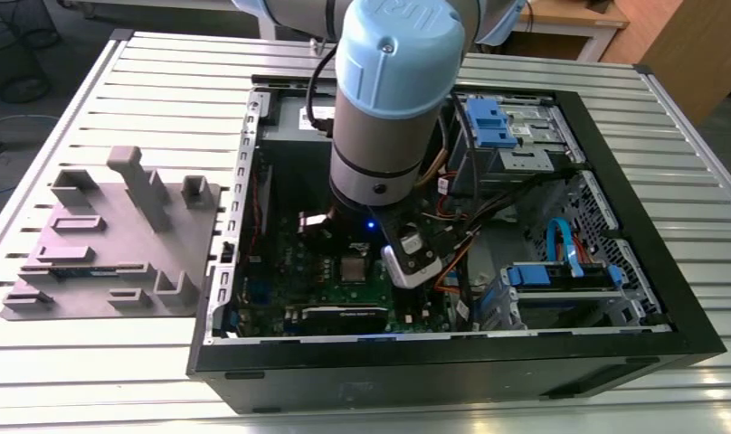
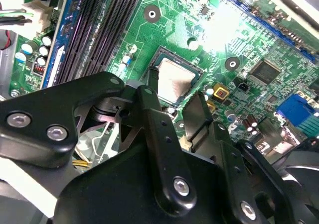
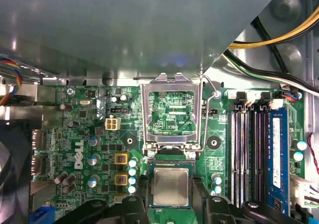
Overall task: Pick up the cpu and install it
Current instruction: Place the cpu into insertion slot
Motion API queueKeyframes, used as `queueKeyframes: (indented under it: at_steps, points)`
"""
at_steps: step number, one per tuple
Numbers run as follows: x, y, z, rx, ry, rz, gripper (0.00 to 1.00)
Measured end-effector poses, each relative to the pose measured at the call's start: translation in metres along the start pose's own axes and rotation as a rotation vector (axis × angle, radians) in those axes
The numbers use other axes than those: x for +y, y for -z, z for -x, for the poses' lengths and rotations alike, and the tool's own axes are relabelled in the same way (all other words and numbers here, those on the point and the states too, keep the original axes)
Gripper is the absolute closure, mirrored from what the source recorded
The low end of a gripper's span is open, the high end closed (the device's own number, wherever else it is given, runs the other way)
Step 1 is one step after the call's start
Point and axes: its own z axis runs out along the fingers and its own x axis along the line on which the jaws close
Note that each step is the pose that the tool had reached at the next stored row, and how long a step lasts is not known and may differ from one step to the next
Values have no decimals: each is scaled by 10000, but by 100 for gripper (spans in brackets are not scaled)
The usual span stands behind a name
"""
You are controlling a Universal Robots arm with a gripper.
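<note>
Second wrist view: my jaws are partly closed, one finger (image 2: 149, 99) on each side of the cpu (image 2: 173, 82); I cannot tell whether they touch it. The cpu lies flat in its socket (image 3: 172, 163) on the green motherboard (image 3: 89, 134), the load frame (image 3: 172, 78) hinged open just beside it. In the exterior view, my arm (image 1: 390, 90) reaches down into the open computer case (image 1: 462, 362) on the slatted counter (image 1: 160, 99).

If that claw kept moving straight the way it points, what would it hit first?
Most likely the cpu, the silver square lying on the green motherboard, straight ahead of the gripper. How much gap there is between them, if any, is unclear.
</note>
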Motion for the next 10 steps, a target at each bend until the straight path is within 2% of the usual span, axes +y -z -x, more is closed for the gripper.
queueKeyframes:
  at_steps: [6, 7, 8, 10]
  points:
    - [0, 5, 0, 1, 0, -1, 54]
    - [0, 6, 0, 1, 0, -2, 61]
    - [0, 6, 0, 1, 0, -2, 61]
    - [0, 8, 0, 1, 0, -2, 73]
